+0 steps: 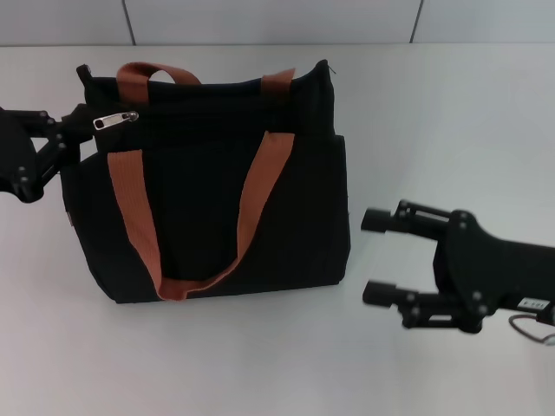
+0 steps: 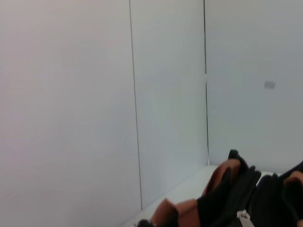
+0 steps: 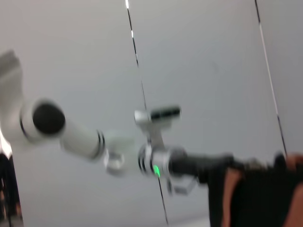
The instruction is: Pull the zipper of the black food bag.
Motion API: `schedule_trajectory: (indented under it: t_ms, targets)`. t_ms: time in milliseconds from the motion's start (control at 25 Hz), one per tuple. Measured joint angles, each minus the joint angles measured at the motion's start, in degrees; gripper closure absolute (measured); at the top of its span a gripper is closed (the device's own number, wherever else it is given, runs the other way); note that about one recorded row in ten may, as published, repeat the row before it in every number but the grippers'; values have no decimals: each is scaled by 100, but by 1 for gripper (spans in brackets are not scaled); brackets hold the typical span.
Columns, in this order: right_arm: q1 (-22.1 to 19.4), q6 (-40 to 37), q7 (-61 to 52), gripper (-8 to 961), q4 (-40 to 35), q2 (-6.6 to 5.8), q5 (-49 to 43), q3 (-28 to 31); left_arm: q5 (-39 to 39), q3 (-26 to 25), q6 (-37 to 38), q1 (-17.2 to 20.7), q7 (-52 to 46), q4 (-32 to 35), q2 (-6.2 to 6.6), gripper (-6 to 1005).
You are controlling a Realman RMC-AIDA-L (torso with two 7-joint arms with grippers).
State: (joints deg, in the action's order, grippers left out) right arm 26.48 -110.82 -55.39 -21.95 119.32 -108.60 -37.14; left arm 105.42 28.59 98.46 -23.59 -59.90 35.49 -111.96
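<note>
white tabletop (image 1: 260, 355) carries everything. nearest, the right gripper (image 1: 379, 256) hovers with fingers spread, beside the black food bag (image 1: 217, 191). farther back, the left gripper (image 1: 82, 121) reaches the bag's top left corner by the zipper (image 1: 115, 120); its finger state i cannot tell.

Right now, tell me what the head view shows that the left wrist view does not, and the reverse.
Only the head view shows the whole black bag on the white table, the right end effector open and apart from the bag at its right side, and the left end effector at the bag's upper left corner near the zipper pull. The left wrist view shows more than the head view of the tall wall panels with vertical seams. Both share the bag's top edge and its brown straps.
</note>
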Motion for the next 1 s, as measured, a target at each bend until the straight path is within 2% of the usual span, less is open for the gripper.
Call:
schedule_trajectory:
  t_ms: [40,200,240,280,400,440,480,560,680,800,920,1000]
  targets:
    - [144,-302,-339,150,161,2,65,304,-53,-4,24,10,24,-10,-9,855]
    - [439,-456,-1225,149,268,6,395,452,-207,-8,46,52,160,-21,-94,951]
    - [707,-434,-2003,149,280,6,643,439,-238,-9,46,62,188,-21,-123,975]
    - [707,-434,-2003,151,280,6,643,439,-238,-9,46,62,188,-21,-123,974]
    - [1143,-257,-3017,157,266,6,748,461,-291,-12,45,65,200,-45,-151,972]
    - [1436,-34,-3711,158,227,4,750,447,-322,-12,45,72,228,-53,-189,972]
    - [1436,-34,-3711,160,227,4,750,447,-322,-12,45,72,228,-53,-189,971]
    - [1826,240,-4553,164,152,-4,753,421,-332,-13,43,76,264,-53,-215,970]
    - [2022,377,-4974,170,14,-7,754,416,-373,-17,46,77,266,-53,-219,968]
    - [2267,699,-5506,175,-198,0,754,284,-421,-21,54,73,267,-53,-231,966]
    - [2556,1259,-6187,181,-580,-1,755,-338,-431,-18,54,49,268,-51,-276,964]
    - [2586,1333,-6268,185,-641,-1,755,-448,-431,-19,54,43,268,-51,-285,963]
